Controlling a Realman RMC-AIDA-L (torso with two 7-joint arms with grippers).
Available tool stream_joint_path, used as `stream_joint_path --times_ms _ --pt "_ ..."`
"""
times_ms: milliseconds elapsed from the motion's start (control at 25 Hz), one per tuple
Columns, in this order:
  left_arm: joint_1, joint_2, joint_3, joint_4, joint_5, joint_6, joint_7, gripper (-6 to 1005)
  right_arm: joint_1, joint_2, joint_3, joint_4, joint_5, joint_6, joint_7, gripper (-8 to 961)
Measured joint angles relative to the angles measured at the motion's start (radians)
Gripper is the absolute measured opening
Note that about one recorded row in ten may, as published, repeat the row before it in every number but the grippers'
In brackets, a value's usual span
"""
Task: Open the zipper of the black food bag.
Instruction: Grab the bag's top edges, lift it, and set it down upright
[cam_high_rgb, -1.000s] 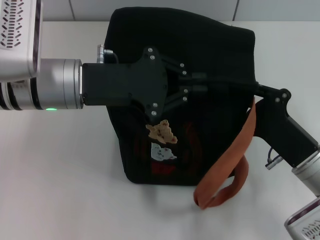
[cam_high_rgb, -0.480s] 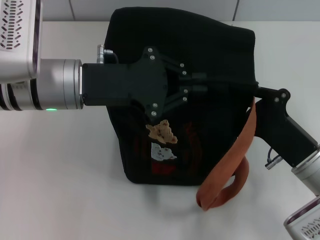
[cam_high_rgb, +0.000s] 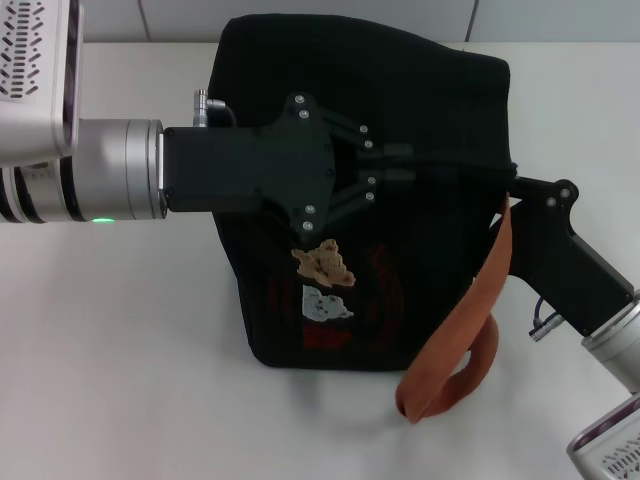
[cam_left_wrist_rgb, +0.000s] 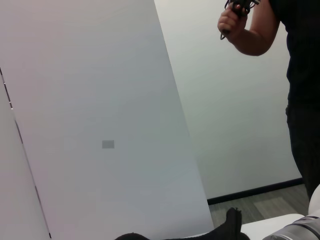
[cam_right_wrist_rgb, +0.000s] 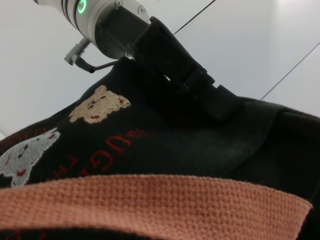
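Head view: left tool (cam_high_rgb: 398, 166) over boxy black fabric food bag (cam_high_rgb: 420, 110) standing mid white tabletop (cam_high_rgb: 120, 330), grip state impossible to tell; zipper hidden; two bear patches, one orange webbing handle (cam_high_rgb: 455, 340); right tool tips hidden behind bag's edge.

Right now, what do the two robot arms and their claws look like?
Each arm is a silver-grey metal cylinder with white casing behind it. The left arm has a green light, a vented white cover and a small grey plug with a black cable. The left claw and right claw are matt black with small silver screws.
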Motion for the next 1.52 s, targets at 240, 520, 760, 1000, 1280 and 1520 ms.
stream_joint_path --times_ms 240,520,760,1000,1280,1520 --pt "0.001 0.0 0.0 -0.001 -0.001 0.002 0.002 101 -0.001 0.0 -0.001 0.0 0.0 0.0 0.0 15" --pt "0.004 0.0 0.0 -0.003 -0.013 0.004 0.005 101 -0.002 0.0 -0.001 0.0 0.0 0.0 0.0 23" --pt "0.013 0.002 -0.002 -0.012 -0.048 0.005 0.026 100 -0.001 -0.001 -0.001 0.0 0.0 0.0 0.0 30" --pt "0.013 0.003 -0.01 -0.028 -0.064 0.006 0.04 100 0.0 -0.001 -0.001 -0.002 0.0 0.017 0.007 38" --pt "0.021 0.006 -0.022 -0.028 -0.089 0.011 0.051 100 0.0 -0.001 0.001 -0.003 0.0 0.029 0.01 46" --pt "0.045 0.008 -0.033 -0.029 -0.132 0.012 0.075 100 -0.002 -0.002 0.001 -0.004 0.0 0.041 0.017 53"
